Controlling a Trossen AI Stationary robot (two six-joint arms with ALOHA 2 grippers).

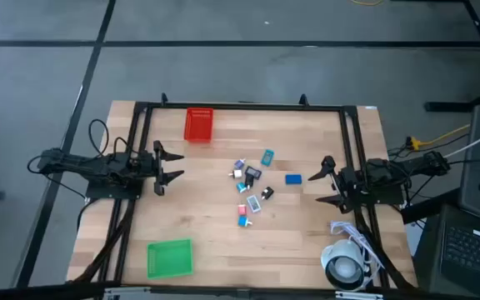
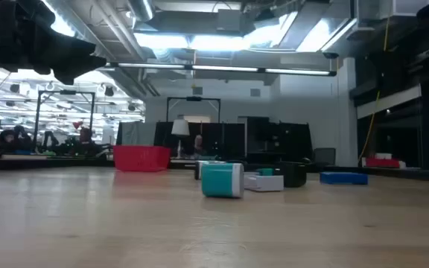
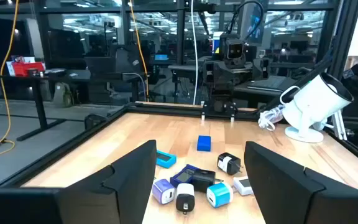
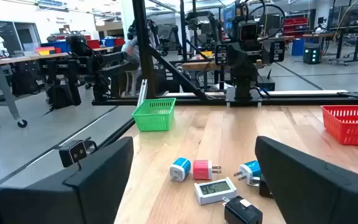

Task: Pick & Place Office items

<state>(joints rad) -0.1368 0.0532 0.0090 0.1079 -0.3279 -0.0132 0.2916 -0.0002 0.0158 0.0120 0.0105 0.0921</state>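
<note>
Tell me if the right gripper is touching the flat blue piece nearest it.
Apart. The high view shows bare wood between the right gripper, fingers spread open, and the flat blue piece; nothing sits between its fingers.

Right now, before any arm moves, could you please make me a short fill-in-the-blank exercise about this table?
1. The mesh bin at the far edge of the table is ____ in colour.
2. The green bin holds ____ of the small items.
3. The left gripper and the right gripper both have their fingers ____.
4. The white lamp with cable sits nearest the ____ arm.

Missing words: red; none; open; right
</note>
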